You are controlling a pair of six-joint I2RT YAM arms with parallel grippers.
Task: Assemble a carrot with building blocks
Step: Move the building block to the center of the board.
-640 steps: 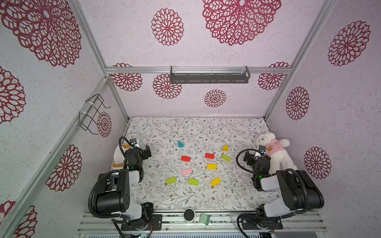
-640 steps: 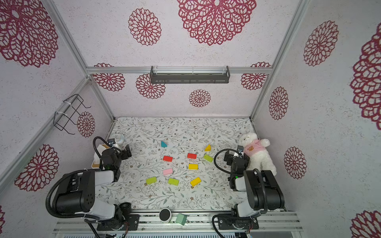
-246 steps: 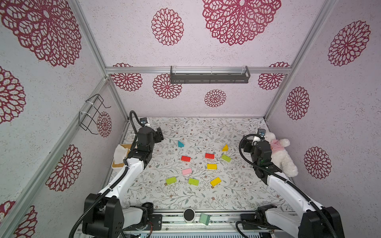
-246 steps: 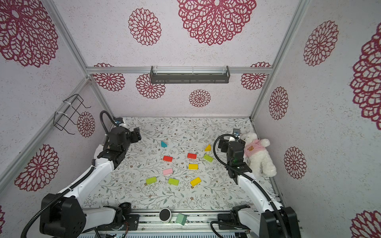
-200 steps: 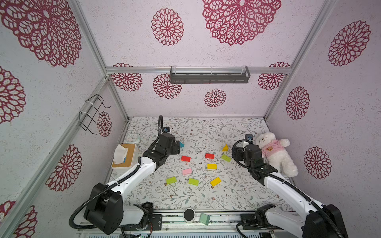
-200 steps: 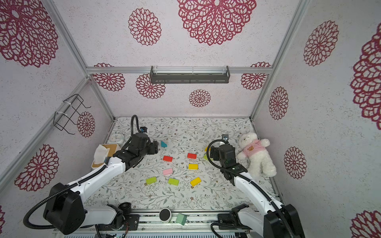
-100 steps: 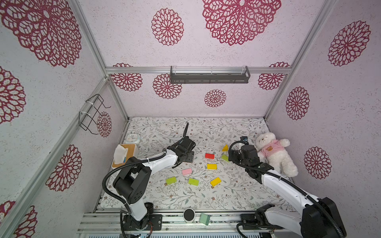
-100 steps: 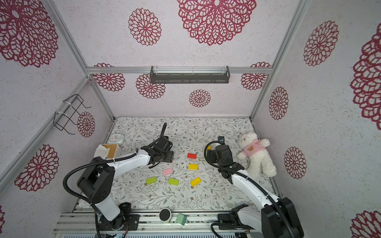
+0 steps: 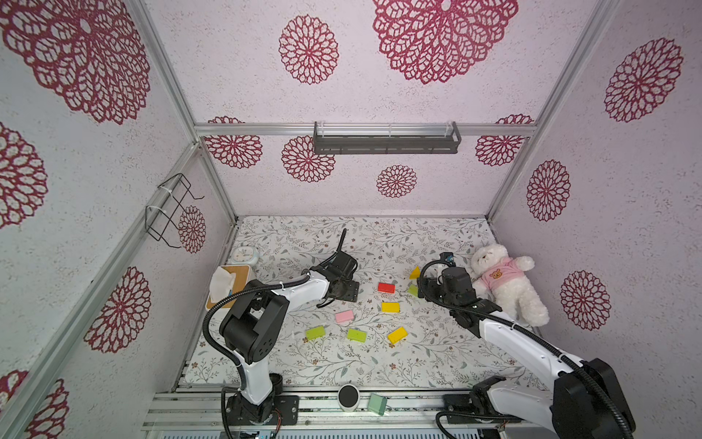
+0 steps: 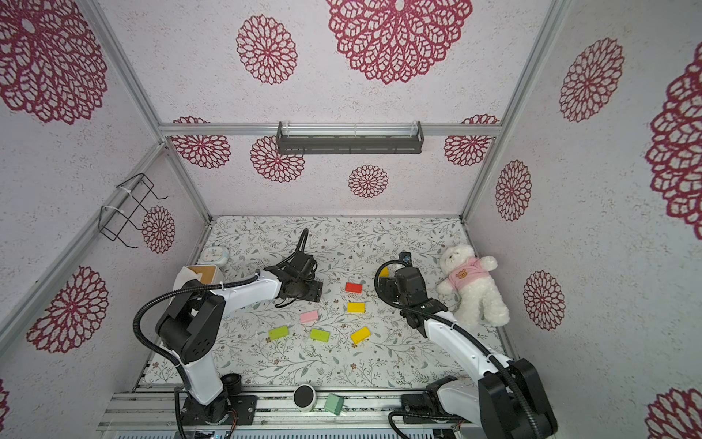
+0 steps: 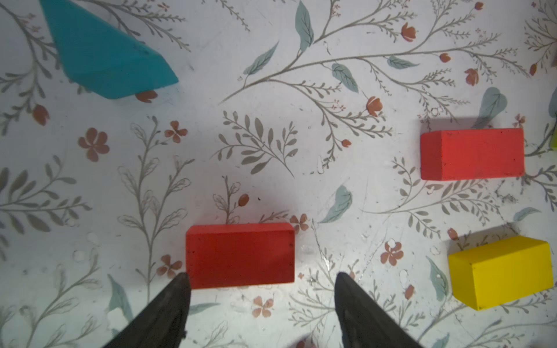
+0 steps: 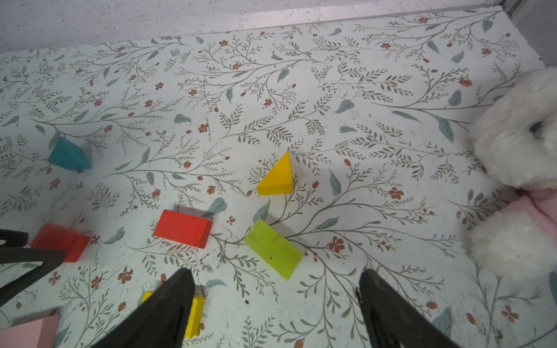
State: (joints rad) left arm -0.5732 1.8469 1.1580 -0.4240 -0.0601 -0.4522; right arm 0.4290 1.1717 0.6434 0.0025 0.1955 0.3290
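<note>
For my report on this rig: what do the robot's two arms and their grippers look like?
The left arm and right arm match: white shells on the links, black joint housings, looping black cables. The left gripper and right gripper each have matte black fingers tapering to points. No markings are readable.

A white teddy bear [image 9: 507, 294] in a pink shirt lies on its back at the right edge of a floral-print table cover [image 9: 380, 235], close to the wall. Across the table, a wood-topped tissue box [image 9: 240, 273] sits by the left wall with a small pale-blue clock [image 9: 245, 255] just behind it. A black wire rack [image 9: 169, 213] hangs on the left wall and a dark shelf [image 9: 385, 143] on the back wall, both papered with crimson medallions [image 9: 442, 38]. On the front metal rail, a mint-green block [image 9: 377, 403] rests beside a round black-faced device [image 9: 348, 396].
</note>
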